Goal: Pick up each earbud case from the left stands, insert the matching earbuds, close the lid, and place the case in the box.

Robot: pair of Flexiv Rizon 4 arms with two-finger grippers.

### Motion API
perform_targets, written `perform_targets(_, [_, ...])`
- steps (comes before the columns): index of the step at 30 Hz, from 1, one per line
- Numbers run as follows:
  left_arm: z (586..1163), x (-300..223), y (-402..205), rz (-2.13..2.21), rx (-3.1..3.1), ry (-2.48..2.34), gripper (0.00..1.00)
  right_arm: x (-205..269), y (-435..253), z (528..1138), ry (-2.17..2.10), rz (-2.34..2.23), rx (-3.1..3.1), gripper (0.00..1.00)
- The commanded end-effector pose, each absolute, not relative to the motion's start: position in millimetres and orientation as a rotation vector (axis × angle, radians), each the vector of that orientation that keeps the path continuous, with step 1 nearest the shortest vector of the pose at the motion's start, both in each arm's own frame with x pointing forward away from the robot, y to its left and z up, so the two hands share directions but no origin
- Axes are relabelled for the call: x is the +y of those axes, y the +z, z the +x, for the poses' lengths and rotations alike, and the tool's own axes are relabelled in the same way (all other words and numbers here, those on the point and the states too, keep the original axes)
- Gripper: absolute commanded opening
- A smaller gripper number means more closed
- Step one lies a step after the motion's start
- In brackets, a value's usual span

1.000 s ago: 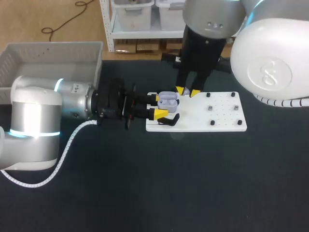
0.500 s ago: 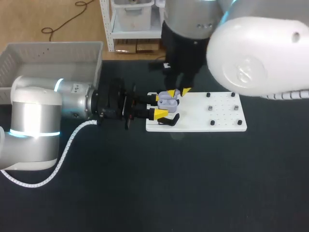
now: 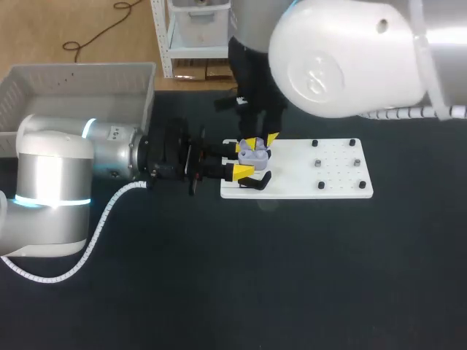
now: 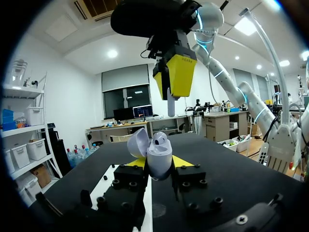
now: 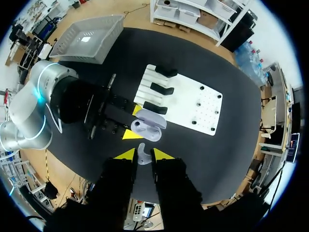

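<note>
Swinging in from 3 o'clock, the right gripper [image 3: 262,139] now hangs just above the open earbud case [image 3: 253,154], pinching an earbud [image 5: 141,153], while the left gripper [image 3: 244,160] clamps that case over the 9 o'clock end of the white board [image 3: 328,182], so insertion looks next

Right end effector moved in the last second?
Yes. The right end effector shifted left along the white board, from beside the case to above it.
</note>
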State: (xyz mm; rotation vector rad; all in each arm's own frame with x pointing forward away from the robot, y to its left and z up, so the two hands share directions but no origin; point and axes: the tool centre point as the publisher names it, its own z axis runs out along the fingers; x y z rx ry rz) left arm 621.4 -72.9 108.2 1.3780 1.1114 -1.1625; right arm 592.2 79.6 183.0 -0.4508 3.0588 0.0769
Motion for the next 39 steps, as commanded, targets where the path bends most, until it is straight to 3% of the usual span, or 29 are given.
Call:
perform_targets(1, [621.3, -72.9, 107.9, 1.378, 1.111, -1.161, 0.0, 81.7, 179.8, 598.6, 0.07, -0.454, 3.075, 0.0])
perform_targets(39, [621.3, -72.9, 107.9, 1.378, 1.111, -1.161, 0.0, 95.3, 159.9, 607.1, 0.04, -0.459, 3.1, 0.0])
